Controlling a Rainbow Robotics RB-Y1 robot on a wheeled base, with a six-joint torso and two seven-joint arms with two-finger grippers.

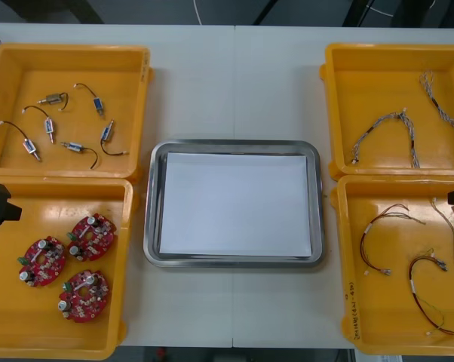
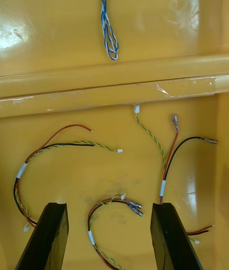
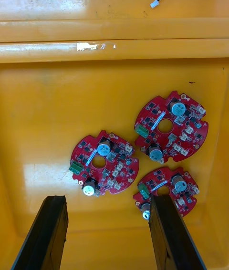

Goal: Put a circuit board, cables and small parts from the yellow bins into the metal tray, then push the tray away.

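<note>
left gripper (image 3: 107,234) held wide apart above boards (image 3: 114,165); right gripper (image 2: 109,236) held wide apart above cables (image 2: 162,187) | tray (image 1: 234,145) seen at boards' 3 o'clock

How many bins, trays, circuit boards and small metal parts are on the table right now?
yellow bins: 4
metal tray: 1
red circuit boards: 3
small metal parts: 6
Total: 14

Four bins (image 1: 125,79), three boards (image 1: 92,236), one tray (image 1: 234,145)
</note>
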